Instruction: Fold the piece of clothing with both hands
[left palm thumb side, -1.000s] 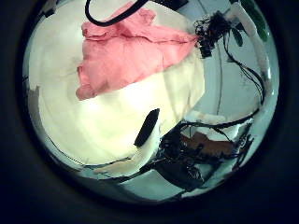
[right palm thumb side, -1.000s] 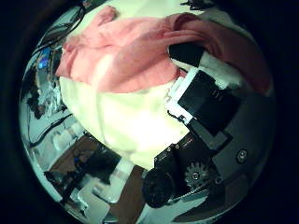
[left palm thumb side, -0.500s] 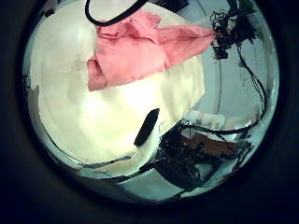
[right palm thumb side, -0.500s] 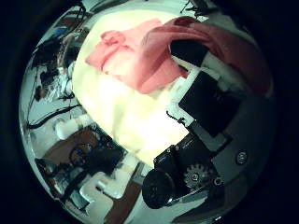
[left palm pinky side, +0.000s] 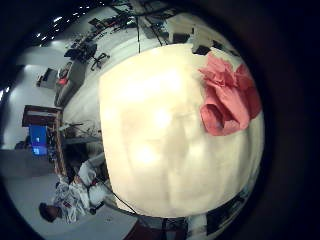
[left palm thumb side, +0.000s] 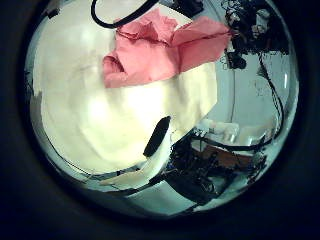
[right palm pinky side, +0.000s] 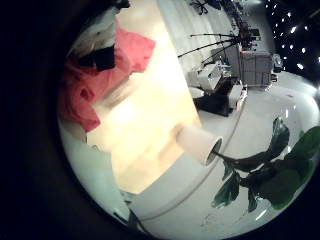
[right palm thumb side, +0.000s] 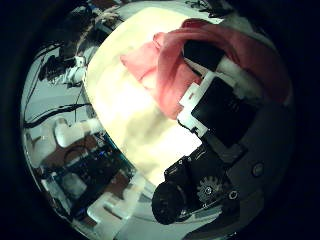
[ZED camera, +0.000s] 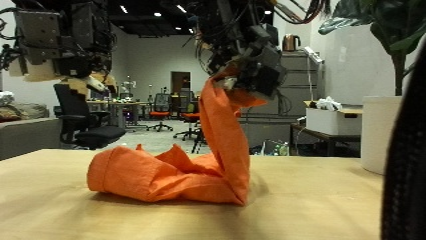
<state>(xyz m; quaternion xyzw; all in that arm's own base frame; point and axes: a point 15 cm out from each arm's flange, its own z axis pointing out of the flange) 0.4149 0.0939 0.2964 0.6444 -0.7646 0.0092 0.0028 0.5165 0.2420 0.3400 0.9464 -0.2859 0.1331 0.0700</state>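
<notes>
An orange garment lies bunched on the wooden table, and one end of it rises in a tall column. My right hand is shut on that raised end, well above the table. In the right thumb side view the cloth drapes over the curled fingers. My left hand hangs high above the table's other side, apart from the garment and holding nothing. Its palm views show the garment far below, with one black fingertip in sight in the thumb side view.
A white pot with a leafy plant stands at the table's edge beside my right hand; the right little finger side view also shows the pot. Office chairs stand behind the table.
My right hand has risen with one end of the garment, so the cloth on the table has drawn into a smaller heap. The left hand holds nothing throughout.
</notes>
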